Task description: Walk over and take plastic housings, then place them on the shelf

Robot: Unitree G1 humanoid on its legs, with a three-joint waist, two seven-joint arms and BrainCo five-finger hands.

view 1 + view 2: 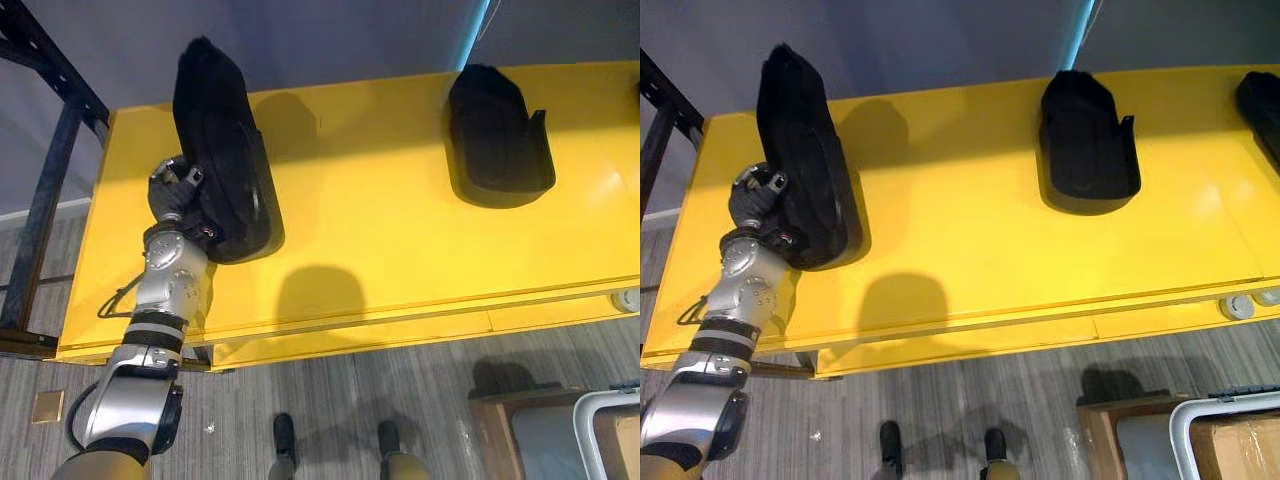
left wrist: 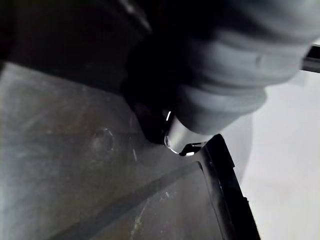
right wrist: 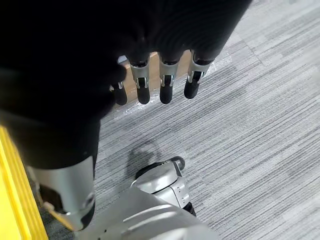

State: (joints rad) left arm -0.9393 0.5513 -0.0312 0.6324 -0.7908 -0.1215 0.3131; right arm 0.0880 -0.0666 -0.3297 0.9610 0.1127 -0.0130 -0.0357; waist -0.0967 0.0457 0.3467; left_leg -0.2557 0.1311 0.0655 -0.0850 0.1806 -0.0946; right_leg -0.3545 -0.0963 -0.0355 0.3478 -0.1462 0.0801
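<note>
Left hand [image 1: 176, 192] touches a black housing [image 1: 222, 140] on the yellow shelf's [image 1: 380, 240] left side. Its fingers are mostly hidden, so I cannot tell their state. Another housing [image 1: 497, 135] lies well apart. Right hand [image 3: 170, 40] hangs over grey floor [image 3: 260, 125], fingers straight.

A brown box [image 1: 1105, 440] is sitting on the grey floor [image 1: 970, 385]. A white-rimmed bin [image 1: 1240, 398] is standing just beside the box. A black frame [image 1: 48, 190] is standing far from it.
</note>
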